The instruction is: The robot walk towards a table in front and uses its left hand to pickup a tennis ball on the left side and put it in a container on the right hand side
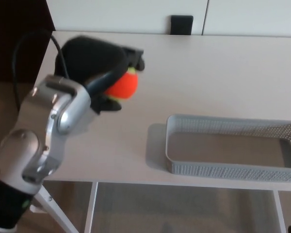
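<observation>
Left hand is clamped on the tennis ball: black fingers curl over the top and one digit tucks under it. Ball is orange with a yellow-green patch, and most of it pokes out on the hand's right side. It sits over the left part of the worktop, well apart from the container. Looks lifted off the surface, but can't confirm the gap from this angle. Right hand just shows at the lower right edge.

The container is a grey mesh tray, long and low, empty, at the worktop's near right edge. Its left wall is the closest part to the ball.

Step in hand, my read: carry the ball rightward and toward the robot, then drop it in the tray.

How to do it well:
- Keep the clamp firm. The grip looks like it covers only part of the ball, so a jerky swing could roll it out.
- Hold height through the sweep and clear the tray's left wall instead of clipping it. The mesh looks light and could slide if bumped.
- Stop over the tray's middle, not its rim, since a ball let go near the wall may bounce out.
- Lower before spreading the fingers. The ball is bouncy and the tray walls are low.
- Watch the silver forearm and its cable near the worktop's left corner.
</observation>
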Tool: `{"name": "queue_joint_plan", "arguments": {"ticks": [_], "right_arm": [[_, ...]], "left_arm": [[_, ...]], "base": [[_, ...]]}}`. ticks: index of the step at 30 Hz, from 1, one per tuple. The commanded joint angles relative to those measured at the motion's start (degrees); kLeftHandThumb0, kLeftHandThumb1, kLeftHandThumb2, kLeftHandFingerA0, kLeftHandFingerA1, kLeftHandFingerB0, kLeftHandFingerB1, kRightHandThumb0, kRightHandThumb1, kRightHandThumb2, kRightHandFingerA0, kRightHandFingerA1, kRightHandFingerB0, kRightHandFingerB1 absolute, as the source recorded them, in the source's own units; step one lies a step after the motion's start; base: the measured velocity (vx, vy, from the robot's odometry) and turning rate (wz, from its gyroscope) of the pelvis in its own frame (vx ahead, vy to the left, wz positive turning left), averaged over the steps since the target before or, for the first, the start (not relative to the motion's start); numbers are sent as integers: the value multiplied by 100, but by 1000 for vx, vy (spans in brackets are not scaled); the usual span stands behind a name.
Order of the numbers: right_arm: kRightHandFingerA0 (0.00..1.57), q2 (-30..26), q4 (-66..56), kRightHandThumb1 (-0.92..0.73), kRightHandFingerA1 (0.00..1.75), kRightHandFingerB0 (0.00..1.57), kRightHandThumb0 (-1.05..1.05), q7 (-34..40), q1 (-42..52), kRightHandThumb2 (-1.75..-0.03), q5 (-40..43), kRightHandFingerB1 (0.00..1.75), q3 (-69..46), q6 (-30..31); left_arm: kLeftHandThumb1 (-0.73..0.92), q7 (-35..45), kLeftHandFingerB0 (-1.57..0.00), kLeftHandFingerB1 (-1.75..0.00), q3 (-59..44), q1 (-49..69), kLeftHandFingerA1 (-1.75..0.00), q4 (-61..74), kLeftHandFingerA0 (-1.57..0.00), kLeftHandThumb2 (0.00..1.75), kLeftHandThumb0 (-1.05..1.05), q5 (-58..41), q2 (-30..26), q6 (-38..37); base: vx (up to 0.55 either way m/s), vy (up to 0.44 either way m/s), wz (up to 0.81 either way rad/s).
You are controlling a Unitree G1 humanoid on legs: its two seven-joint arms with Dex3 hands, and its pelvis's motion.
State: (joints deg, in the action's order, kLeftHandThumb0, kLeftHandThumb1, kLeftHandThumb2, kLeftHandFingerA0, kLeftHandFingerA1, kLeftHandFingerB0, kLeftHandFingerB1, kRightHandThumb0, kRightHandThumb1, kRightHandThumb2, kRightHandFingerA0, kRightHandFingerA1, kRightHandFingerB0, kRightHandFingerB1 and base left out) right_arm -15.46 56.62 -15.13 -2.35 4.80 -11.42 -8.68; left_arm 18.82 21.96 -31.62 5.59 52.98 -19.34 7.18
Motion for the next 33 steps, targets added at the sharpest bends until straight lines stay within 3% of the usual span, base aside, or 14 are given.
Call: {"name": "queue_joint_plan", "arguments": {"ticks": [1, 2, 3, 4, 5, 6, 7, 11, 12, 16, 20, 21, 26, 33], "right_arm": [[48, -40, 56, -56, 50, 31, -42, 47, 4, -56, -35, 35, 29, -3], [48, -30, 66, -56, 50, 31, -42, 62, -5, -56, -54, 35, 49, 11], [50, -2, 55, -55, 50, 31, -42, 93, 54, -56, -79, 35, 76, -10], [50, 8, 50, -55, 50, 31, -42, 106, 79, -56, -87, 35, 88, -22], [50, 7, 62, -56, 50, 30, -43, 76, 107, -56, -94, 35, 110, -47], [50, 6, 63, -56, 50, 30, -43, 75, 110, -56, -91, 35, 116, -50], [50, 10, 43, -56, 49, 30, -43, 82, 129, -56, -106, 35, 144, -39], [49, 47, 50, -58, 49, 31, -40, 135, 42, -56, -121, 36, 197, -34], [52, 45, 7, -56, 52, 32, -42, 138, 46, -56, -131, 36, 217, -25], [55, 41, -41, -56, 53, 33, -44, 204, 43, -56, -209, 37, 301, -29], [56, 25, -128, -55, 53, 34, -44, 228, 103, -56, -232, 37, 345, -28], [56, 25, -88, -55, 52, 34, -44, 226, 81, -56, -229, 37, 346, -35], [55, 41, -149, -55, 51, 32, -44, 219, 69, -56, -220, 37, 360, -27], [54, 26, -60, -57, 50, 33, -41, 291, -38, -56, -322, 37, 458, 10]], "left_arm": [[81, -389, -65, -125, 107, -298, -174, -31, -82, 64, -27, -122, 260, -329], [81, -388, -65, -125, 172, -352, -174, -28, -82, 64, -27, -120, 363, -343], [55, -315, -72, -100, 342, -398, -134, 7, -107, 91, -38, -1, 527, -268], [55, -286, -72, -100, 410, -415, -134, 19, -107, 91, -38, 51, 591, -233], [71, -183, -78, -49, 522, -462, -160, 61, -84, 61, -35, 96, 737, -133], [71, -173, -78, -49, 538, -468, -160, 65, -84, 61, -35, 104, 757, -117], [73, -35, -81, -49, 712, -584, -134, 21, -88, 61, -39, 228, 944, 15], [69, -171, -83, -51, 1077, -833, -142, -410, -87, 63, -36, 341, 1417, 99], [68, -89, -81, -49, 1217, -920, -120, -545, -85, 60, -31, 405, 1552, 157], [65, -282, -82, -52, 1503, -1027, -134, -883, -92, 61, -30, 562, 1827, 157], [72, -353, -79, -57, 1681, -982, -123, -988, -95, 61, -32, 625, 2014, 206], [76, -372, -77, -56, 1719, -947, -112, -1011, -94, 62, -34, 609, 2035, 176], [83, -317, -79, -56, 1795, -896, -130, -1039, -92, 65, -36, 666, 2013, 179], [79, -297, -75, -54, 1727, -832, -133, -1078, -89, 65, -31, 636, 1927, 201]], "base": [[0, 0, 0], [0, 0, 0], [0, 0, 0], [0, 0, 0], [0, 0, 0], [0, 0, 0], [0, 0, 0], [0, 0, 0], [0, 0, 0], [0, 0, 0], [0, 0, 0], [0, 0, 0], [0, 0, 0], [0, 0, 0]]}}
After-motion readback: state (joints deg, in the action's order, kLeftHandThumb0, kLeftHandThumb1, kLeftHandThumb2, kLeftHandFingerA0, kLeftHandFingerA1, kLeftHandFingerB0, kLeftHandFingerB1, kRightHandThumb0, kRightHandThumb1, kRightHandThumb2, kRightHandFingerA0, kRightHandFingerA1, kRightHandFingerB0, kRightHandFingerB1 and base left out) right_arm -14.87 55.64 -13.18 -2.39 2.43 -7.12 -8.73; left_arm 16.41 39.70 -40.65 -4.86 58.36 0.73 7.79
